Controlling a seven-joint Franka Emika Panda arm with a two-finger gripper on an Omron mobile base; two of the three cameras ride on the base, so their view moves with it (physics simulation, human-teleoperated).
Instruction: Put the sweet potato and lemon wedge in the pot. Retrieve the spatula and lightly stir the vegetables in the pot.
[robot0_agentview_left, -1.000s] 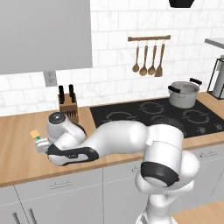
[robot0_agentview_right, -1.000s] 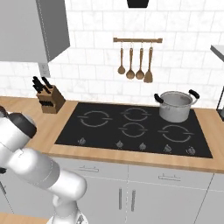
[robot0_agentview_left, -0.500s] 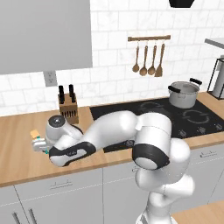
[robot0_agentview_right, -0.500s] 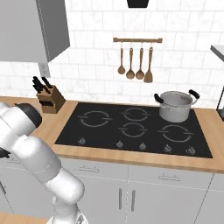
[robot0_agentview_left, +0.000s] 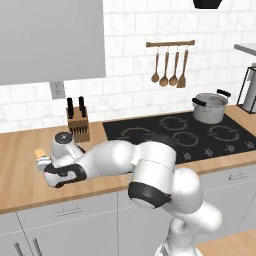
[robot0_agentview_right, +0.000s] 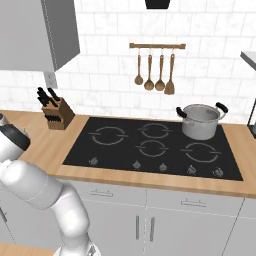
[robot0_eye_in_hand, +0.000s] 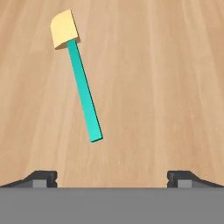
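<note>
In the upper left of the hand view lies the spatula (robot0_eye_in_hand: 81, 83), flat on the wooden table (robot0_eye_in_hand: 166, 78), its pale blade toward the top edge and its teal handle slanting down toward the centre. The gripper (robot0_eye_in_hand: 112, 177) hangs above it with jaws spread wide and nothing between them. The handle sits left of the midline, so a straight descent could close on bare wood or clip only the handle's end and tip the tool; being thin and flat, it may also slip as the fingertips scrape the table. The pot (robot0_agentview_left: 210, 106) stands at the right of the left base view, on the cooktop (robot0_agentview_left: 180, 135), well apart from the gripper (robot0_agentview_left: 43, 163) at the left; a loose hold could drop the spatula on that long carry
</note>
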